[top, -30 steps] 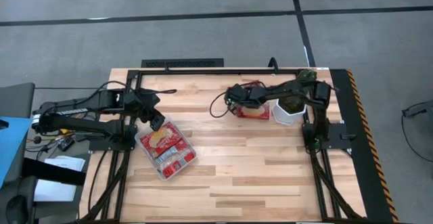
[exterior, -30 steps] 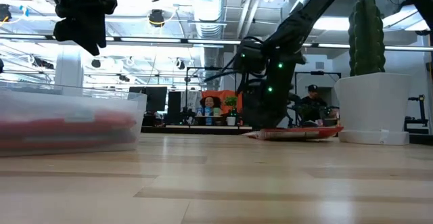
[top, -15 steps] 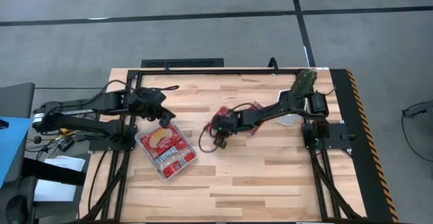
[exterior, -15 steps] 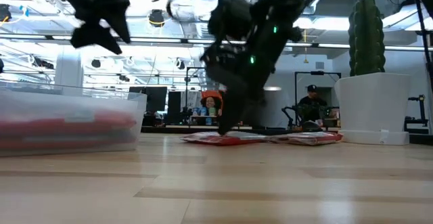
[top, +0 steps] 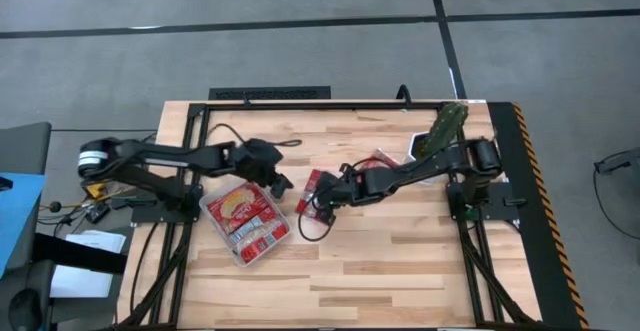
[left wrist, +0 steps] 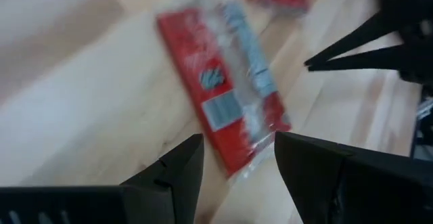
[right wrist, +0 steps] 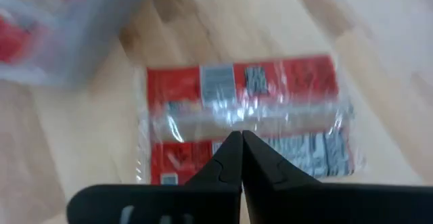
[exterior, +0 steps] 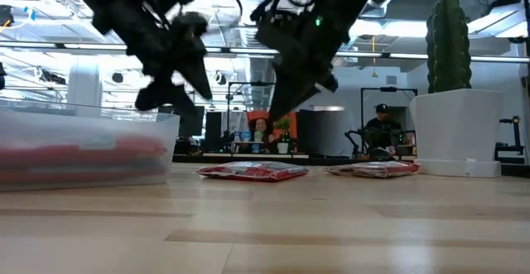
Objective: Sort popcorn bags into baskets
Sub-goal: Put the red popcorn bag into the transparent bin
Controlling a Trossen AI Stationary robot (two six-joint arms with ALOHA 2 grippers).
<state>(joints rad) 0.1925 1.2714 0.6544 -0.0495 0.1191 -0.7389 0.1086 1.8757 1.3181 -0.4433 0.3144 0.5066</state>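
One red popcorn bag (top: pixel 317 182) lies flat on the wood in the middle of the table, back side up (right wrist: pixel 243 105). A second bag (top: pixel 385 161) lies farther right (exterior: pixel 373 170). The clear basket (top: pixel 245 221) at the left holds several red bags. My right gripper (right wrist: pixel 241 149) is shut and hangs above the middle bag, clear of it (exterior: pixel 275 112). My left gripper (left wrist: pixel 237 158) is open, in the air beside the basket's far right corner (top: pixel 282 184), pointing down at the same bag (left wrist: pixel 226 82).
A white pot with a green plant (top: pixel 445 126) stands at the back right, partly under my right arm. A black frame (top: pixel 300 101) runs along the table's far and side edges. Bare wood (top: pixel 400 271) fills the near half of the table.
My right gripper has slid one bag from the pile by the pot toward the table's left and near side, then risen off it; the bag now lies flat alone. My left gripper has moved right and down toward that bag.
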